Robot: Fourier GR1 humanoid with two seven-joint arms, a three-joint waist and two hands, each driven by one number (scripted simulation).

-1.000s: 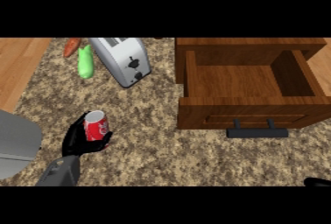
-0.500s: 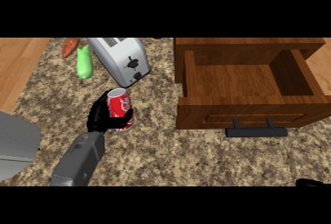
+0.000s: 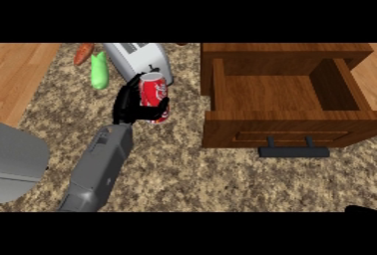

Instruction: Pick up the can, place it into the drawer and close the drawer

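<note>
Head view had the left hand (image 3: pixel 131 107) curled round the red can (image 3: pixel 153 93), over the speckled tabletop (image 3: pixel 191 174). Can was near upright, long axis tipped a bit, silver top up. Drawer (image 3: pixel 283 124) sat pulled out to that hand's right, only bare wood showing inside. Right hand (image 3: pixel 361 209) was just a dark sliver, couldn't tell its state.

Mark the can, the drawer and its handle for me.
can (image 3: pixel 153 92): head view, red side wall.
drawer (image 3: pixel 283 119): head view, front wall's rim.
handle (image 3: pixel 293 152): head view, middle of the dark bar.
</note>
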